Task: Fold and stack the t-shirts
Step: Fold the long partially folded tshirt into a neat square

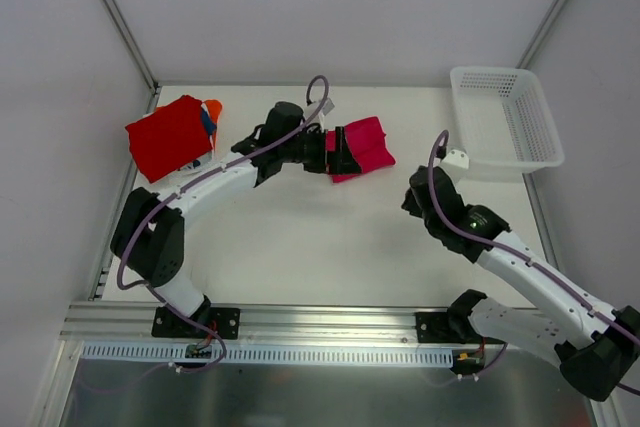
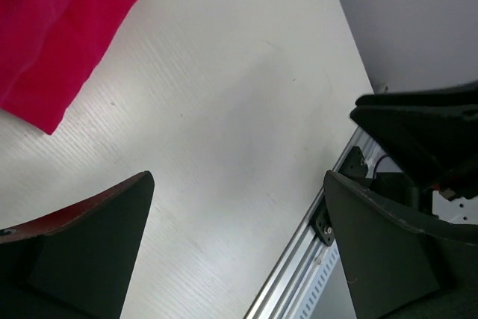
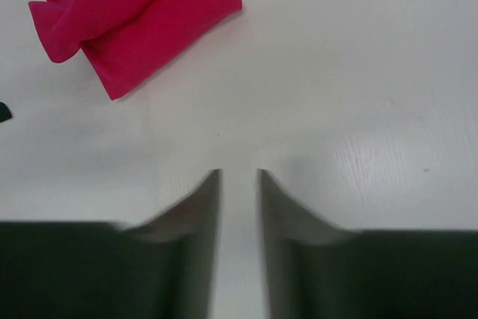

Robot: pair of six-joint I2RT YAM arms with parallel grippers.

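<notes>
A magenta-pink t-shirt lies loosely folded at the back middle of the table; it also shows as the shirt and the shirt in the wrist views. A plain red t-shirt tops a stack at the far left, with orange, blue and white edges peeking out beneath. My left gripper hangs at the magenta shirt's left edge, and the left gripper is wide open and holds nothing. My right gripper is to the right of that shirt; the right gripper has blurred jaws a narrow gap apart over bare table.
A white mesh basket stands at the back right corner. The aluminium rail runs along the near edge of the table. The right arm's dark body shows in the left wrist view.
</notes>
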